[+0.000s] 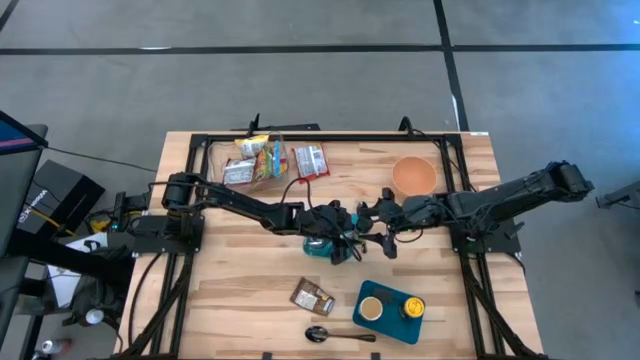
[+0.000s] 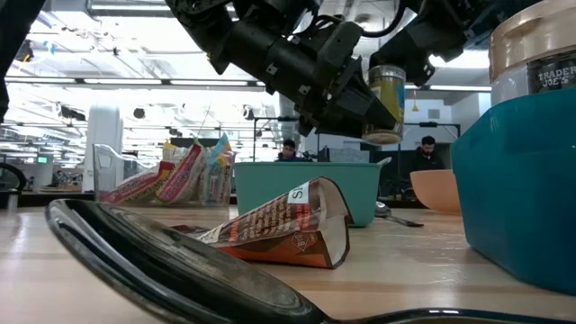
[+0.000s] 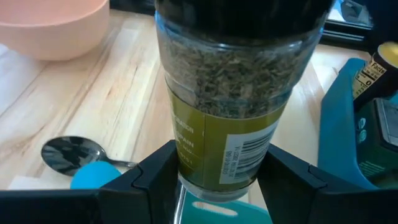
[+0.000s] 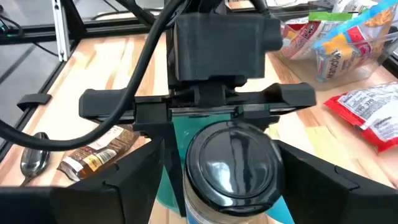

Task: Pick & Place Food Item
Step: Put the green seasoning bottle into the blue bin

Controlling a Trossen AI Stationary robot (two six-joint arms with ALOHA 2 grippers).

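From above, both arms meet over the middle of the wooden table [image 1: 240,290]. The left gripper [image 1: 340,245] sits over a small teal bin [image 1: 318,246], and the right gripper [image 1: 385,232] is just beside it, on the side toward the peach bowl [image 1: 414,176]. The held item is hidden here by the arms. Nearer the front edge than the bin lie a brown snack packet [image 1: 312,297], a spoon [image 1: 330,335] and a blue tray [image 1: 390,311] holding two jars. Behind the bin stands a clear tub of snack bags [image 1: 255,160].

The low view shows what the overhead picture hides: a spice jar [image 2: 387,103] with a yellow-green label, lifted clear above the teal bin [image 2: 306,189], its cap up among the dark gripper parts. The crumpled packet [image 2: 279,229] lies in front of the bin.

The left wrist view shows the left gripper [image 3: 217,177] clamped on the spice jar [image 3: 230,112], one finger on each side of the label, dried herbs visible through the glass.

The right wrist view looks down on the jar's black cap [image 4: 233,162]. The right gripper [image 4: 227,186] stands with its fingers spread on either side of the jar; whether they touch it I cannot tell.
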